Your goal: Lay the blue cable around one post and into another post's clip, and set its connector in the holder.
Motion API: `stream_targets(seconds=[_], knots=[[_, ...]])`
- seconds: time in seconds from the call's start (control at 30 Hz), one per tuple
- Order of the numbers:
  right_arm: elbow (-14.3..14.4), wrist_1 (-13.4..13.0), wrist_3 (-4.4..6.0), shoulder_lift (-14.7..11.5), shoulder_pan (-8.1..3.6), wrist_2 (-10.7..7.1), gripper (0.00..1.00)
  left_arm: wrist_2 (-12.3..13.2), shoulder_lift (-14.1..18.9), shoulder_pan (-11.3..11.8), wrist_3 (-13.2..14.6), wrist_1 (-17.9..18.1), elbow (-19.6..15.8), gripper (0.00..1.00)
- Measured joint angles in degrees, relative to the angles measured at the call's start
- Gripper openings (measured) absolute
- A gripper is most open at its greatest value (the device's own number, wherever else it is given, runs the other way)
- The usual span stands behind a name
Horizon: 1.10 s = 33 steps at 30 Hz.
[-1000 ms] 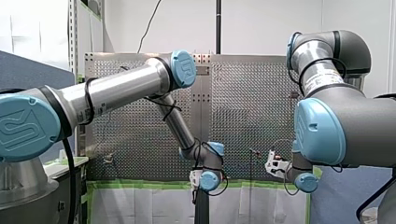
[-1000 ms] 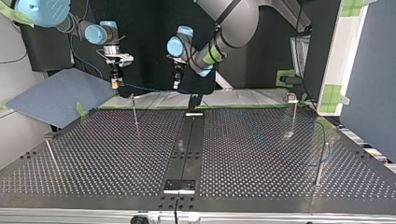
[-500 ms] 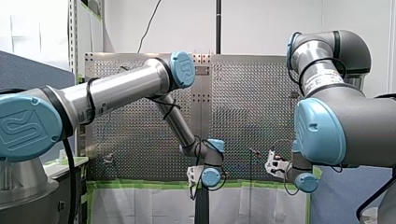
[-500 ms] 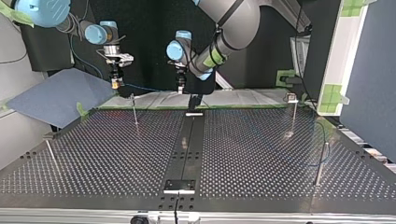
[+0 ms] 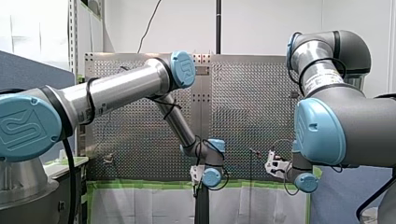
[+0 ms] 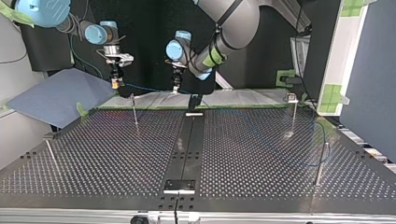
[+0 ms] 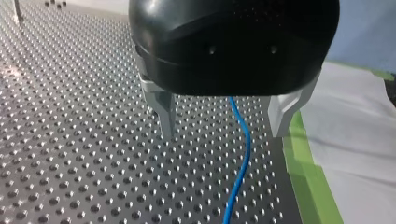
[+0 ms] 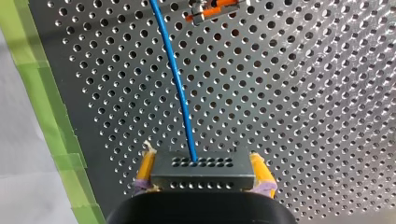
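Note:
The blue cable (image 8: pixel 180 93) leaves a black connector (image 8: pixel 203 170) with my right gripper (image 8: pixel 203 179) shut on it, yellow pads (image 8: pixel 145 168) against its sides. In the top view that right gripper (image 6: pixel 115 83) hangs at the far left above a thin post (image 6: pixel 134 111). The blue cable (image 6: pixel 144 88) runs from it toward my left gripper (image 6: pixel 175 87). In the left wrist view my left gripper (image 7: pixel 223 123) stands open just above the board, its metal fingers (image 7: pixel 164 116) astride the cable (image 7: pixel 243 154) without touching it.
A black holder (image 6: pixel 194 102) stands at the board's far middle and another (image 6: pixel 180 185) at its near edge. More posts (image 6: pixel 293 114) (image 6: pixel 321 163) (image 6: pixel 50 151) rise around the board. An orange-tipped clip (image 8: pixel 212 10) lies ahead of my right gripper. Green tape (image 7: pixel 308 186) lines the edge.
My left gripper rose slightly and shifted a little sideways. My right gripper and the connector have not moved.

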Motion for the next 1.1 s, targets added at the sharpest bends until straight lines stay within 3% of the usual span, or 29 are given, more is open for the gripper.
stream_targets(seconds=[0.2, 0.23, 0.37, 0.43, 0.47, 0.5, 0.57, 0.6, 0.67, 0.73, 0.93, 1.1], knots=[[0.0, 0.1, -0.11, 0.0, 0.0, 0.0, 0.0, 0.9, 0.0, 0.3, -0.1, 0.5, 0.1, 0.99], [0.0, 0.1, -0.14, 0.0, -0.01, 0.0, 0.0, 0.9, 0.0, 0.3, -0.1, 0.6, 0.1, 0.9], [0.0, 0.1, -0.21, 0.0, 0.01, 0.0, 0.0, 0.9, 0.0, 0.4, -0.1, 0.6, 0.1, 0.78], [0.0, 0.1, -0.28, 0.0, -0.01, 0.0, 0.0, 0.9, 0.0, 0.4, -0.1, 0.6, 0.1, 0.64], [0.0, 0.1, -0.32, 0.0, 0.0, 0.0, 0.0, 0.9, 0.0, 0.5, -0.1, 0.6, 0.1, 0.64], [0.0, 0.1, -0.34, 0.0, 0.0, 0.0, 0.0, 0.9, 0.0, 0.5, -0.1, 0.7, 0.1, 0.56], [0.0, 0.2, -0.42, 0.0, -0.01, 0.0, 0.0, 0.9, 0.0, 0.5, -0.1, 0.7, 0.1, 0.56], [0.0, 0.2, -0.46, 0.0, -0.02, 0.01, 0.0, 0.9, 0.0, 0.5, 0.0, 0.8, 0.1, 0.47], [0.0, 0.2, -0.53, 0.0, -0.01, 0.05, 0.0, 1.0, 0.0, 0.6, -0.1, 0.8, 0.1, 0.47], [0.0, 0.3, -0.56, 0.0, -0.01, 0.07, 0.0, 1.1, 0.0, 0.6, -0.1, 0.9, 0.1, 0.39], [0.0, 0.3, -0.58, 0.0, -0.01, 0.09, 0.0, 1.2, 0.0, 0.5, -0.1, 0.9, 0.0, 0.3], [0.0, 0.3, -0.58, 0.0, -0.02, 0.09, 0.0, 1.2, 0.0, 0.5, -0.1, 0.8, 0.0, 0.3]])
